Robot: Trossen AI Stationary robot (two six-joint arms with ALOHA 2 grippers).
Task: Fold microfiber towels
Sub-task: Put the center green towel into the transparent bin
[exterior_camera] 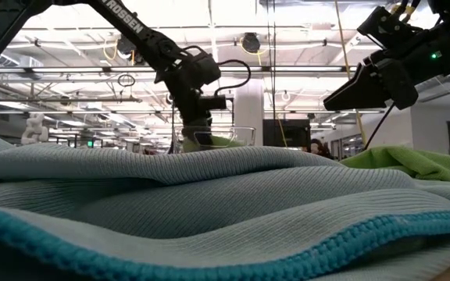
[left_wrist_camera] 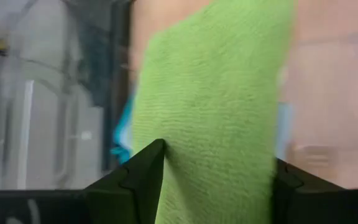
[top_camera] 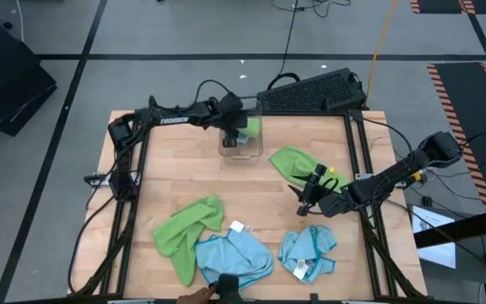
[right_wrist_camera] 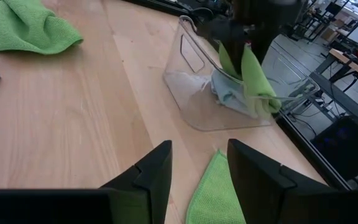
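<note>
The left hand hangs over the clear bin at upper centre of the high view, fingers parted around a folded green towel; whether they grip it I cannot tell. The right hand, right of centre, is part open and empty above another green towel. On the counter, a third green towel and two blue towels lie along the bottom.

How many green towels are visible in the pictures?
3. One green towel lies at the table's front left, one beside the right gripper, one in the clear bin at the left gripper. Others may be hidden.
</note>
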